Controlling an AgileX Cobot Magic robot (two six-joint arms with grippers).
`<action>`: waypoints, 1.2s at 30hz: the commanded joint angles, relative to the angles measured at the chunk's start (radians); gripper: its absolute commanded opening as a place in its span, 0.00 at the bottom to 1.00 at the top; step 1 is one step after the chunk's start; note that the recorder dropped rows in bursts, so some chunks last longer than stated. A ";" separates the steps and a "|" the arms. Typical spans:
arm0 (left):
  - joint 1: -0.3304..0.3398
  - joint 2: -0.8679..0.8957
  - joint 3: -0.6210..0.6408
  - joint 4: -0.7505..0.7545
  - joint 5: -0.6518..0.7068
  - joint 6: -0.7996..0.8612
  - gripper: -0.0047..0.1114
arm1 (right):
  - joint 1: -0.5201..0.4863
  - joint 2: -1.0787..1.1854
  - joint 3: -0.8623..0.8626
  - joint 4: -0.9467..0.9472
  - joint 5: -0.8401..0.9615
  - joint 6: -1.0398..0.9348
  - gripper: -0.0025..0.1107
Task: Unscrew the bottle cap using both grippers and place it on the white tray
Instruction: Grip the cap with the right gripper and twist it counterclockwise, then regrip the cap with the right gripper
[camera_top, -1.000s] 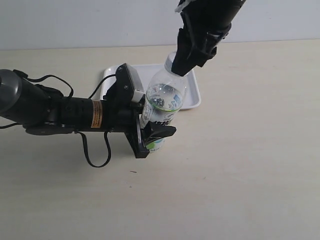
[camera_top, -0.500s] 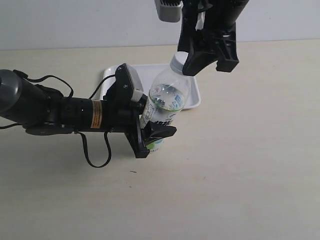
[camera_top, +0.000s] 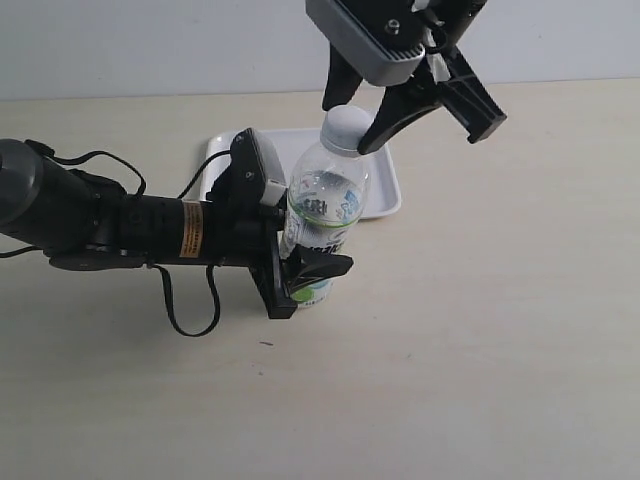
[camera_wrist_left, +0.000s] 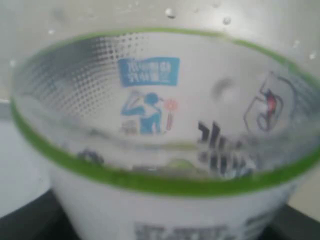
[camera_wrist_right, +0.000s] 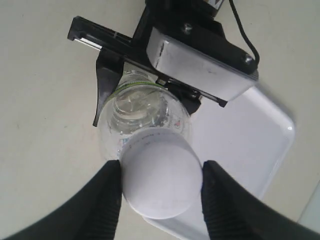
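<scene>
We are clamping the bottle (camera_top: 325, 195) low with left fingers (camera_top: 322, 267); right fingers (camera_wrist_right: 107, 200) are closed, gripping the cap (camera_wrist_right: 160, 182).

The bottle (camera_top: 322, 215) stands before the tray (camera_top: 385, 190) (cap (camera_top: 347, 125) on top).

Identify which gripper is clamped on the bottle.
The left gripper, shut around the bottle low down; the right gripper is closed on the bottle cap.

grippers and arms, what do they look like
Left gripper: black two-finger jaw on a long black cylindrical arm with an orange label, looping black cables and a grey plate. Right gripper: black angular fingers under a grey block.
</scene>
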 joint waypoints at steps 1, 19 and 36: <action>0.000 -0.006 0.000 -0.018 -0.063 -0.014 0.04 | 0.001 -0.001 0.002 0.025 -0.003 -0.066 0.06; 0.000 -0.006 0.000 -0.018 -0.030 -0.014 0.04 | 0.001 -0.003 0.002 0.008 -0.003 0.981 0.65; 0.000 -0.006 0.000 -0.010 -0.021 -0.014 0.04 | 0.001 -0.003 0.002 0.033 -0.003 1.331 0.65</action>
